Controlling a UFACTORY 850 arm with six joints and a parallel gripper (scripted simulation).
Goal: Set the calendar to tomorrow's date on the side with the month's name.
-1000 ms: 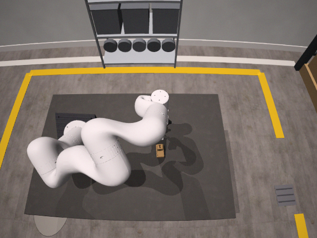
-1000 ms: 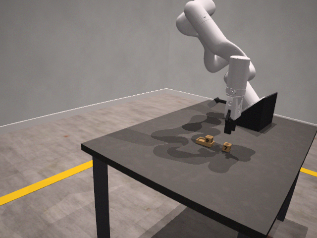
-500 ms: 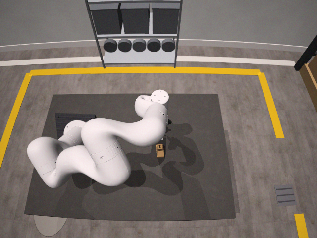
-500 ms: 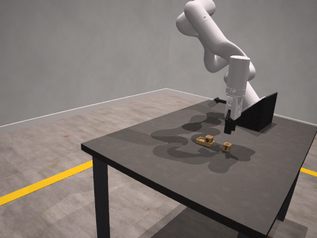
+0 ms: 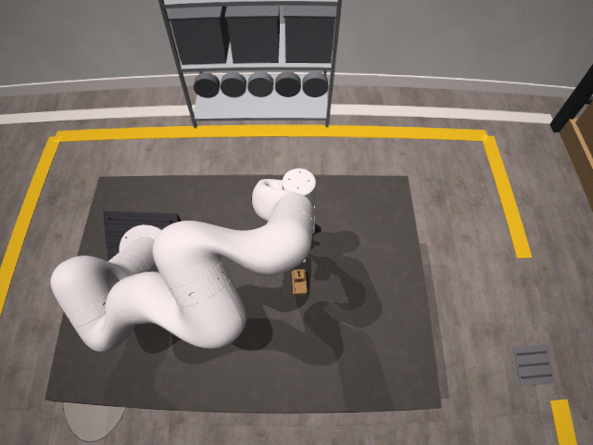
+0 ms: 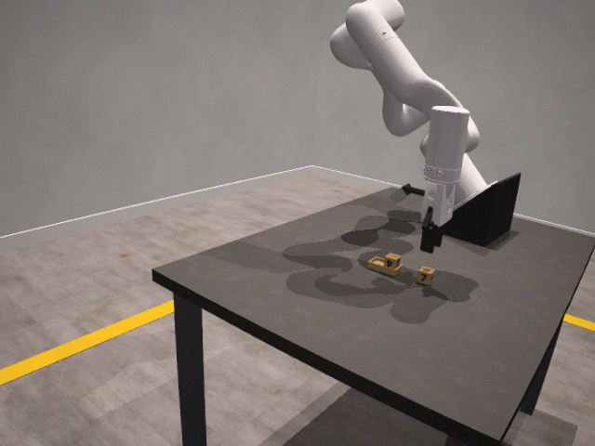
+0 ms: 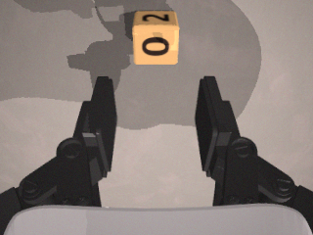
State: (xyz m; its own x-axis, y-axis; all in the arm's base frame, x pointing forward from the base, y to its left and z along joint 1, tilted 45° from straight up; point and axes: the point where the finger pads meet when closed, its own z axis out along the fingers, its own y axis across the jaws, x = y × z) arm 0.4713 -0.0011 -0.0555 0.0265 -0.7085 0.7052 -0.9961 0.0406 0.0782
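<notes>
The white arm [image 5: 206,282] bends over the dark surface [image 5: 373,374]. Close to the end of the arm is a little wooden tray [image 5: 299,292]. One small block [image 5: 299,274] sits at one end of it, with a black mark on top. Behind the surface, a rack [image 5: 256,67] holds three big dark boxes and five round dark things.

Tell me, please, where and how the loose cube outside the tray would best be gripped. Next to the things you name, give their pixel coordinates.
I'd come straight down from above and pinch two opposite upright sides. The cube [image 6: 425,276] [image 7: 156,45] stands flat on the table [image 6: 336,326], clear of the tray [image 6: 384,271], and the gripper [image 6: 431,247] [image 7: 156,97] is open wider than it. Turning it to another face may need a different pair.
</notes>
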